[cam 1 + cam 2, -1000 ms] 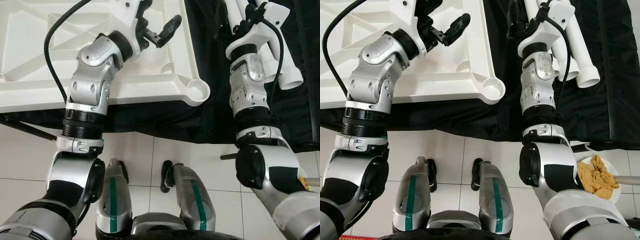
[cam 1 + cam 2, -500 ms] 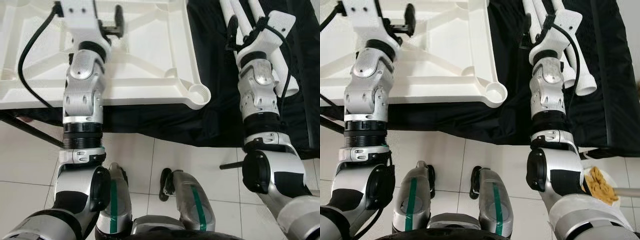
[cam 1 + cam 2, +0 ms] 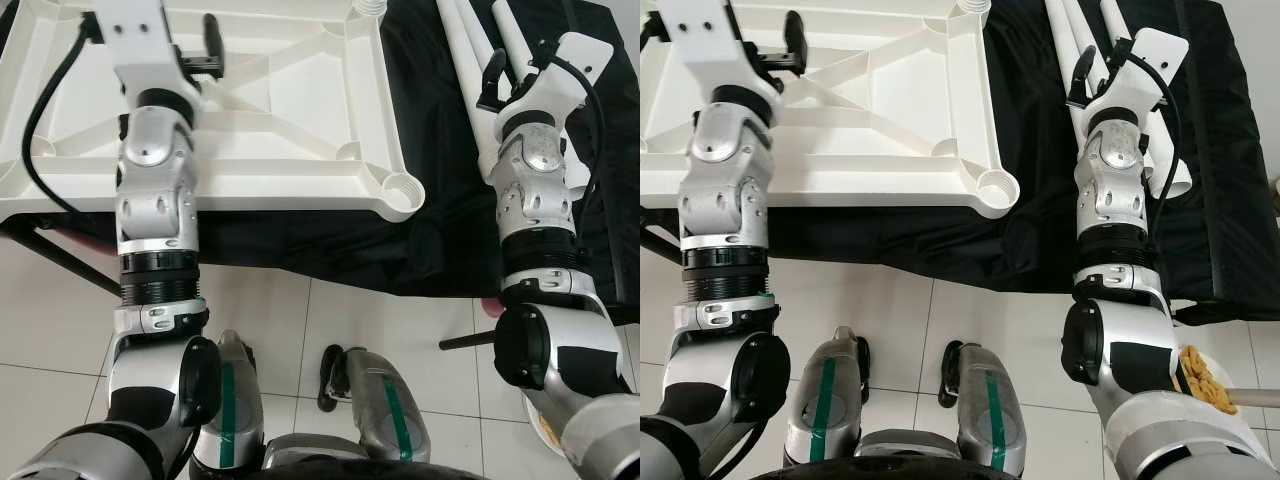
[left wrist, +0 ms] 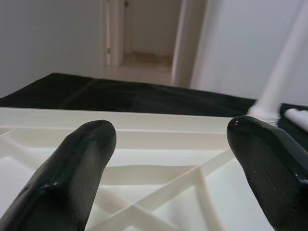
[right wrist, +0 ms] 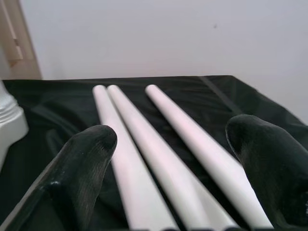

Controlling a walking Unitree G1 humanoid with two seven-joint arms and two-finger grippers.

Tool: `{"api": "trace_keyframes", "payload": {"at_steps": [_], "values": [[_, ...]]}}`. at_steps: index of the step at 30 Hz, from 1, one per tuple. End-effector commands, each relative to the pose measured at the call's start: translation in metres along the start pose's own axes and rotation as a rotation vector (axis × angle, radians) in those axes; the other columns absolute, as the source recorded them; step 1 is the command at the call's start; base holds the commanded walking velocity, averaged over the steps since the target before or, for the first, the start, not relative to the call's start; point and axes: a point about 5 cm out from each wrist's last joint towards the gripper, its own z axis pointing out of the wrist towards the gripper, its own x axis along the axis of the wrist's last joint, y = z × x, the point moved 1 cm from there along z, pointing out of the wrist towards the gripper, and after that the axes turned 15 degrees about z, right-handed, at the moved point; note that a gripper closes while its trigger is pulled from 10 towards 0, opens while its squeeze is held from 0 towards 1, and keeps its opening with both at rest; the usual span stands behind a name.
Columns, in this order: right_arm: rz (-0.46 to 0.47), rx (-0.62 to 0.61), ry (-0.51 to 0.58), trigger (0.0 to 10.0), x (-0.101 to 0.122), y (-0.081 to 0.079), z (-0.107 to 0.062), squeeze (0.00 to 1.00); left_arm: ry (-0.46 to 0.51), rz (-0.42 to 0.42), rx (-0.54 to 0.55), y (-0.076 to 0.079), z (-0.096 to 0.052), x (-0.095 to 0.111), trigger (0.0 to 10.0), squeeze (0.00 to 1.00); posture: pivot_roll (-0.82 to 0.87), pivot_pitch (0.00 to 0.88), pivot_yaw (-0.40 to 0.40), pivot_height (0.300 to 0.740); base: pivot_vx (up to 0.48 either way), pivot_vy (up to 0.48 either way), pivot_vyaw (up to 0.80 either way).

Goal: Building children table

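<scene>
On the black cloth (image 3: 1040,200), three white legs (image 5: 163,159) lie between the right gripper's (image 5: 173,159) spread fingers.

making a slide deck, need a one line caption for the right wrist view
Open right end effector poised over three long white plastic table legs lying side by side on a black cloth.

White tabletop (image 3: 290,130) upside down, three loose legs (image 5: 159,144) — beside it
</scene>
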Motion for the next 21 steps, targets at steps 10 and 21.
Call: {"api": "trace_keyframes", "payload": {"at_steps": [10, 21], "values": [[-0.017, 0.128, 0.05, 10.0, 0.002, -0.006, -0.014, 0.0, 0.09, 0.05, -0.082, 0.012, -0.013, 0.008, 10.0, 0.0, 0.1, 0.0, -0.073, 0.74, 0.0, 0.0, 0.0], [0.041, 0.316, 0.163, 10.0, 0.003, -0.028, -0.059, 0.0, 0.159, 0.092, -0.063, 0.017, -0.029, 0.01, 10.0, 0.0, 0.08, 0.011, -0.062, 0.74, 0.0, 0.0, 0.0]]}}
